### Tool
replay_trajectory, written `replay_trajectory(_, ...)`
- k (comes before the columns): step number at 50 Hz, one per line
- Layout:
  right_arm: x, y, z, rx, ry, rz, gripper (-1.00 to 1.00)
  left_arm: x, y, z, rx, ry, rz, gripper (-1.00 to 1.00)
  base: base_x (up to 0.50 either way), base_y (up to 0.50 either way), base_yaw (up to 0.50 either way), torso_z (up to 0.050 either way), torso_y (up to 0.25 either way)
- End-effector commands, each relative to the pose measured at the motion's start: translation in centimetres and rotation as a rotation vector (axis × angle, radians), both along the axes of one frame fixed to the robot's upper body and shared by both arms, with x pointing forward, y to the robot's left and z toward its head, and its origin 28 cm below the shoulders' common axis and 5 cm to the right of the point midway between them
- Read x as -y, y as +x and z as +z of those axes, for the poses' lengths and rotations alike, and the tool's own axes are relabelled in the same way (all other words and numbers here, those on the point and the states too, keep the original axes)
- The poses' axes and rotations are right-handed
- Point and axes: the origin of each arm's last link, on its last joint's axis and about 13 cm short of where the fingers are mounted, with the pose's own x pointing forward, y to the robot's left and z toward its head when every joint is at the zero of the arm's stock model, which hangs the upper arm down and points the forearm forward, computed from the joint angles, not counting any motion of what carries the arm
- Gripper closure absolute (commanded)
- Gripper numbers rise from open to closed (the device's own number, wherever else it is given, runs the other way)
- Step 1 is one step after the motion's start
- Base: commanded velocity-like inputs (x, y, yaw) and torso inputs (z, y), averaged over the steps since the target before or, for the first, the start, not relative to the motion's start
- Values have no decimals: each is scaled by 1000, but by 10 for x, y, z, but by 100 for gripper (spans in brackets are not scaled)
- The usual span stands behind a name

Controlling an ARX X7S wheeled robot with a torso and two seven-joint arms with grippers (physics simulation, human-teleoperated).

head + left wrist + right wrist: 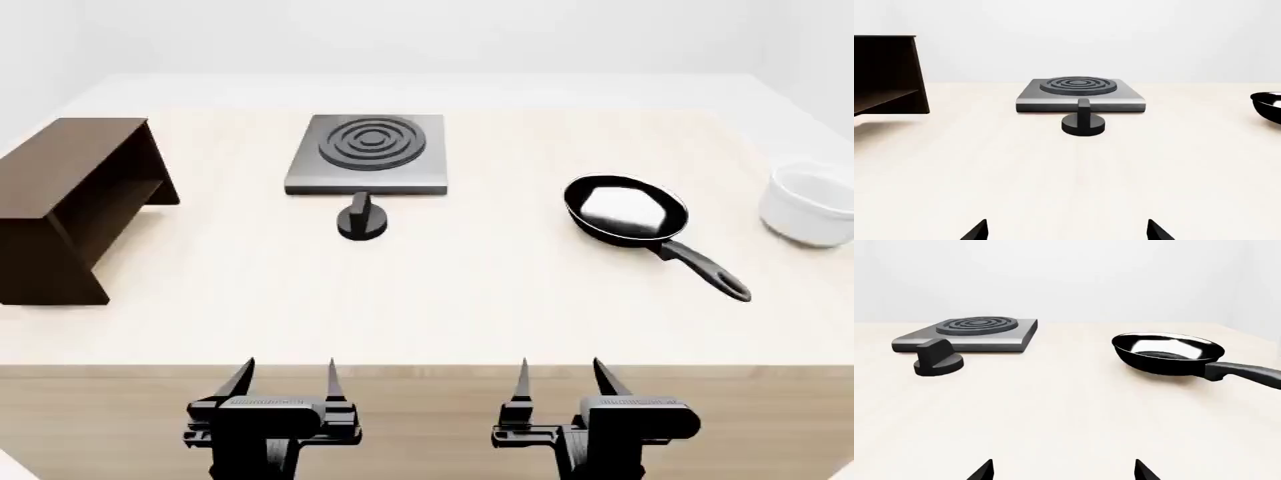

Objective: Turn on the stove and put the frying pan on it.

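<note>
The stove (366,155) is a grey square slab with dark burner rings, lying at the back of the table left of centre; it shows too in the wrist views as the stove (1081,95) and the stove (971,332). Its round black knob (362,221) sits apart in front of it, knob (1083,122), knob (938,361). The frying pan (625,210) rests to the right, handle pointing toward the front right, frying pan (1167,354). My left gripper (283,378) and right gripper (558,376) hang open at the table's front edge, empty.
A brown wooden shelf (67,205) stands at the left side of the table. A white bowl (809,203) sits at the far right, beyond the pan. The table's front edge (427,368) runs just ahead of both grippers.
</note>
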Motion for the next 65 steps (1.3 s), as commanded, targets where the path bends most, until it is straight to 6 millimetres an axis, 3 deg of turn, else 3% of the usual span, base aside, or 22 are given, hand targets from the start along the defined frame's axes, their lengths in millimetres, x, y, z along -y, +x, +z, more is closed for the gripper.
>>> replay_trajectory(1,-1,-1,0,1,-11,1,-100,0,0,0,1,4,0,-100,0,0,0,0,0)
replay_trajectory(25,0,2,4,-9,-34,-1,-100,-2,5,3,-45,7,37,-100,0,0,0,0,0)
replay_trajectory(36,6,4,56,77,-51,-44,-100,-9,12,39,-10,4,78,-100,0,0,0,0,0)
replay_trajectory(41,8,3,68,102,-48,-52,-100,-11,11,54,28,-5,82,-100,0,0,0,0,0)
replay_trajectory(49,8,2,68,113,-26,-45,-100,-12,10,57,45,5,91,-100,65,0,0,0,0)
replay_trajectory(65,9,2,69,118,-11,-42,-100,-12,11,54,39,14,95,-100,494,0,0,0,0)
